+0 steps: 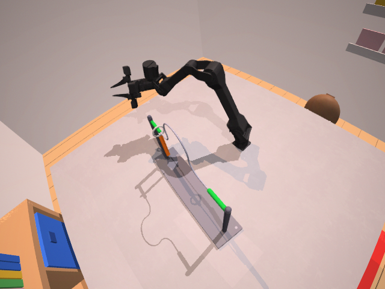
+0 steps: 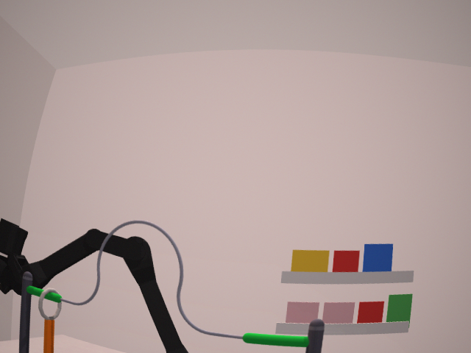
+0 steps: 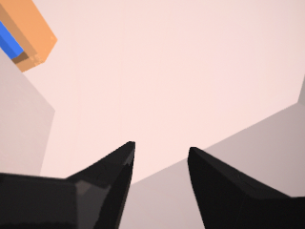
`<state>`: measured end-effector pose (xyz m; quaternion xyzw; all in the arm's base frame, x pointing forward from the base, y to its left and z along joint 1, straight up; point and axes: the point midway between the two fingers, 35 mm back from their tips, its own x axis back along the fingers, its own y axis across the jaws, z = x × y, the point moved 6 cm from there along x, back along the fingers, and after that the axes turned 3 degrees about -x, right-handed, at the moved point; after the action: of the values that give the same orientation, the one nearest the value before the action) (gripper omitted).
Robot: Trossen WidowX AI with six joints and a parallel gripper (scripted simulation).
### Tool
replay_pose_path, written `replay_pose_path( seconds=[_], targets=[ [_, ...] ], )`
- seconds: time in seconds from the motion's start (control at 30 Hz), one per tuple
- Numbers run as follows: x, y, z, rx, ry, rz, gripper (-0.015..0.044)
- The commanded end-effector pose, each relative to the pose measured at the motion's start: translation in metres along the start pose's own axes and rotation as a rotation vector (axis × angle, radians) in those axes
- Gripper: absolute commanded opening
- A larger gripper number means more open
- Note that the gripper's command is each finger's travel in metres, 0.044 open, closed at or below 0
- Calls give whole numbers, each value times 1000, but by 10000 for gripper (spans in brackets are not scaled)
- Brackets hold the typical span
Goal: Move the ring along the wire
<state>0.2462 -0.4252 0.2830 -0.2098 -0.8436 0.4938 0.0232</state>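
The pale ring (image 1: 153, 132) (image 2: 40, 304) hangs around the green wire part (image 1: 153, 124) (image 2: 34, 290) beside the far post (image 1: 149, 117) (image 2: 25, 319). Its orange handle (image 1: 164, 145) (image 2: 48, 336) points down. The thin grey wire (image 1: 186, 149) (image 2: 181, 265) curves up and over to the other green part (image 1: 216, 198) (image 2: 275, 339) at the near post (image 1: 227, 219) (image 2: 315, 337). My gripper (image 1: 112, 91) (image 3: 161, 151) is partly open and empty. It is in the air beyond the far post, its fingers pointing away from the ring. In the exterior view the fingertips are out of view.
A grey base plate (image 1: 186, 195) carries both posts. My arm (image 1: 228, 102) (image 2: 150, 281) arches behind the wire from its base. A wooden shelf unit (image 1: 37, 236) with a blue panel stands at the lower left. A brown ball-like object (image 1: 323, 107) is beyond the table's right edge.
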Motion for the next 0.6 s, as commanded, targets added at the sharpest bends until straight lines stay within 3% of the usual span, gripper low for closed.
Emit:
replay_pose_path(
  seconds=[0.0,0.57],
  targets=[
    [15,6,-17,-63,8,-38,160],
    [106,71,-89,-390,85,-218,160]
  ],
)
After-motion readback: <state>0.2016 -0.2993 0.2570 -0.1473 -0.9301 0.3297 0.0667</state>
